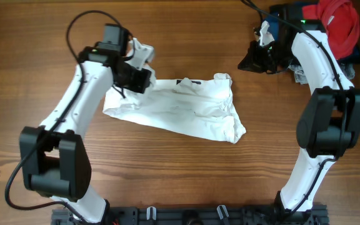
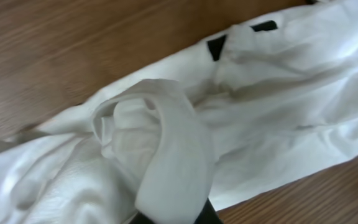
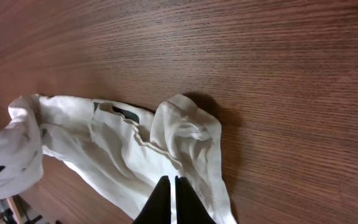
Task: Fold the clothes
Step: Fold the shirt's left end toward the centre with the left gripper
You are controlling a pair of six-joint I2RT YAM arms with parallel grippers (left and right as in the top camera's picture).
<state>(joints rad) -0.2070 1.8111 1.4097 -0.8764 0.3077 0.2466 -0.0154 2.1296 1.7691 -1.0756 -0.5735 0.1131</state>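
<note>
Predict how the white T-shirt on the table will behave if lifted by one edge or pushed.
Probably floppy: the white T-shirt lies crumpled in soft folds, so it should sag from any grip. Likely light, as the fabric looks thin. A push would probably bunch it rather than slide it whole.

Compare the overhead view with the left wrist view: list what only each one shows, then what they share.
Overhead only: both whole arms, the right fingers shut and clear of the cloth, and the red garment piled by the right arm. Left wrist only: a close-up of a fabric fold draped over the left fingers. Both: the white T-shirt crumpled on the wooden table, its black label showing.
</note>
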